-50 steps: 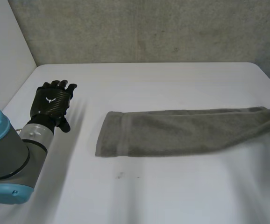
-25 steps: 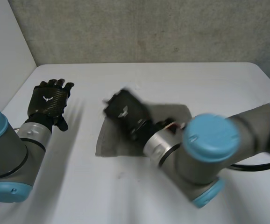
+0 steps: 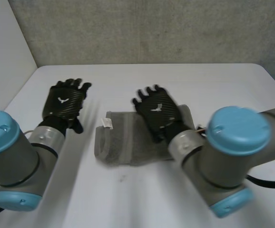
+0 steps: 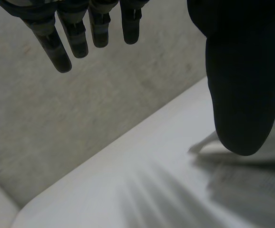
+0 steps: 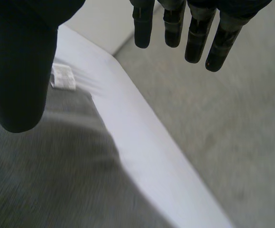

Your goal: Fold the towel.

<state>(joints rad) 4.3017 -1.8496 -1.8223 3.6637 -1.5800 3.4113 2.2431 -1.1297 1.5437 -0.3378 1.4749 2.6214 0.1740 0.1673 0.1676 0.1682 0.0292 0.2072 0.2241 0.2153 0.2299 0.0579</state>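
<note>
Over the towel (image 3: 123,142), right robot hand (image 3: 157,113) spreads flat, not touching; left robot hand (image 3: 63,100) splayed, empty.

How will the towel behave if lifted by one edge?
Likely floppy: the towel lies doubled over with a soft rounded fold opposite its white label, so it should drape and unfold. Probably light, since the layers lie thin and flat.
</note>
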